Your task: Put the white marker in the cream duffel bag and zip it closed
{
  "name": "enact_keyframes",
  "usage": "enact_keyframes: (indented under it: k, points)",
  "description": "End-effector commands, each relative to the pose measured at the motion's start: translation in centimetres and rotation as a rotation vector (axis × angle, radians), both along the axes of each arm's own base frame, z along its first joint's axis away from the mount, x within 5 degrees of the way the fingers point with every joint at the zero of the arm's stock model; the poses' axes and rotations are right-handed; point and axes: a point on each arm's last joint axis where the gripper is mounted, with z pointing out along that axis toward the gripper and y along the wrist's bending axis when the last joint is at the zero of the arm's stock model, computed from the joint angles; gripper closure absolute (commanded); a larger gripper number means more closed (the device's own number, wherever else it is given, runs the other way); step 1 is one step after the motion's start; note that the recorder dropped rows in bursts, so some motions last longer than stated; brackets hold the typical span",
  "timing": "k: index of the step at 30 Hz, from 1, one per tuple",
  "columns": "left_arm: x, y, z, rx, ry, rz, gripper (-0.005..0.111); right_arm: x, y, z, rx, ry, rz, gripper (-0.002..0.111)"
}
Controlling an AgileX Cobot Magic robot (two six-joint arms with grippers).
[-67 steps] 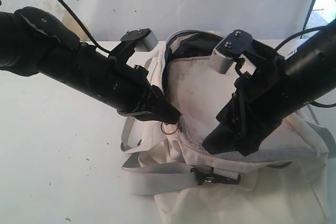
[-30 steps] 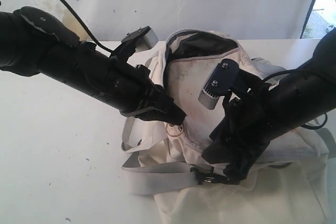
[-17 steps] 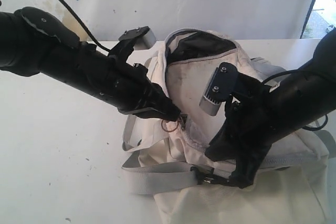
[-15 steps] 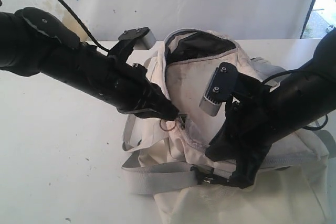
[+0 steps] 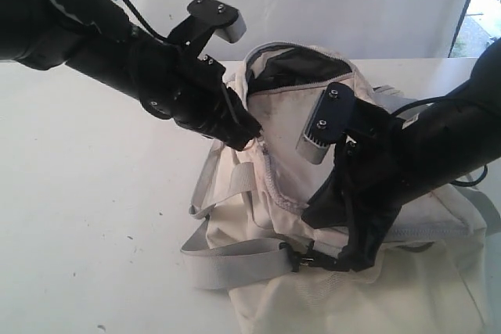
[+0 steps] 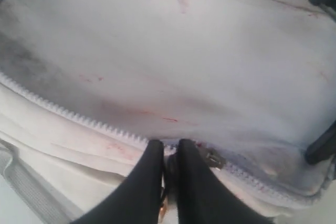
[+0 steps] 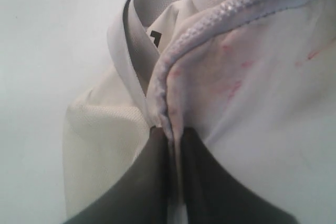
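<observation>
**Zipping half done**

The left end effector (image 6: 167, 148) pinches the pull of the zipper (image 6: 79, 120) at the exterior view's centre. The right end effector (image 7: 174, 132) clamps a seam of the cream duffel bag (image 5: 290, 131), lower right. The bag's mouth gapes at upper centre. The white marker is unseen, presumably inside.

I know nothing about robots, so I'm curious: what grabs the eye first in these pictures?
A grimy cream duffel bag sprawls on the white table. The black left end effector pinches it at the grey zipper, the right end effector at an edge seam; the bag's dark mouth gapes at the far end.
</observation>
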Motion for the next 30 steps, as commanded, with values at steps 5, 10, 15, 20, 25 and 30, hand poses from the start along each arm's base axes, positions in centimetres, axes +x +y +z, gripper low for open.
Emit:
enact_keyframes:
  k: [5,10,15,20,25,30]
  points:
    - [2.4,1.0,1.2,0.058,-0.262,0.086,0.106,-0.9,-0.5,-0.6,-0.065,0.055,0.077,0.108]
    - [3.8,1.8,1.3,0.049,-0.333,0.163,0.106,-0.9,-0.5,-0.6,-0.064,0.055,0.077,0.108]
    - [4.9,2.6,1.6,0.032,-0.395,0.233,0.106,-0.9,-0.5,-0.6,-0.064,0.055,0.077,0.108]
    - [6.3,3.3,1.4,0.03,-0.455,0.301,0.106,-0.8,-0.7,-0.7,-0.093,0.068,0.049,0.108]
    - [7.8,5.1,1.1,0.048,-0.453,0.351,0.106,-0.7,-1.4,-1.0,-0.171,0.091,-0.04,0.108]
    - [9.1,8.3,0.7,0.07,-0.406,0.418,0.106,-0.5,-1.9,-1.2,-0.219,0.091,-0.073,0.108]
